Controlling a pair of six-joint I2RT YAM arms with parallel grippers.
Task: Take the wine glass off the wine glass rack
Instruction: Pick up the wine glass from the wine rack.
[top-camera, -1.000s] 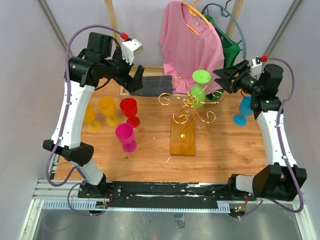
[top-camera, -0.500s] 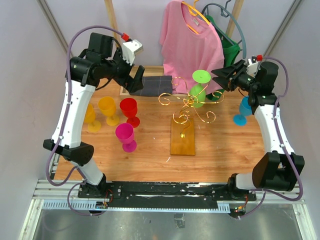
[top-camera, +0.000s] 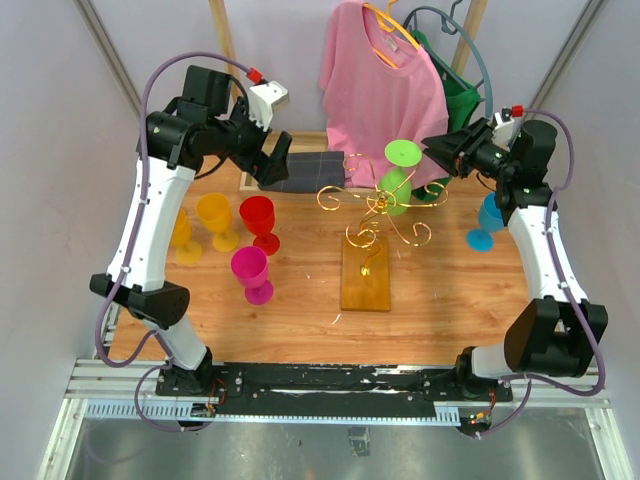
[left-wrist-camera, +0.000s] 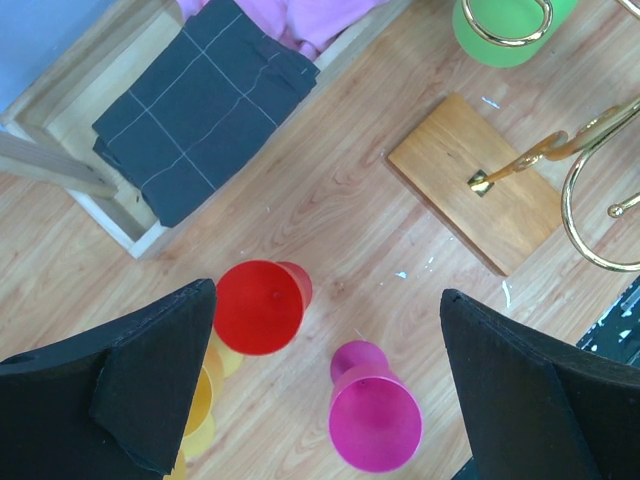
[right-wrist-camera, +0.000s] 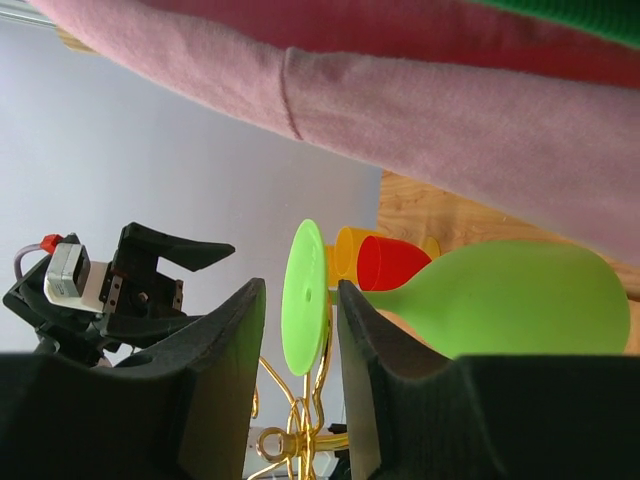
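The green wine glass (top-camera: 396, 190) hangs upside down on the rack (top-camera: 366, 272). Its stem is caught in the curled gold wire arms above the brown wooden base, towards the far middle of the table (top-camera: 450, 300). Its round foot (right-wrist-camera: 305, 300) points up and its bowl (right-wrist-camera: 520, 300) hangs below.

The right gripper (top-camera: 436, 152) is level with that foot, on its right side. In the wrist view its two black fingers (right-wrist-camera: 215, 390) stand partly apart, with a narrow gap between them, and the edge-on foot shows in that gap. From above, the fingertips sit just beside the foot's rim. I cannot tell whether they touch it, and nothing is pinched.

Behind the rack hangs a pink shirt (top-camera: 380, 90), with a green garment (top-camera: 462, 95) beside it on the right. A blue glass (top-camera: 488, 218) stands on the table to the right of the rack, partly hidden by the right arm.

Left of the rack stand a red glass (top-camera: 259, 218), a magenta glass (top-camera: 250, 268) nearer the front, and two yellow glasses (top-camera: 215, 215) towards the left edge. A dark folded cloth (top-camera: 305, 172) lies in a shallow wooden tray at the back.

The left gripper (left-wrist-camera: 328, 295) hangs high over this group with its jaws spread wide, holding nothing.
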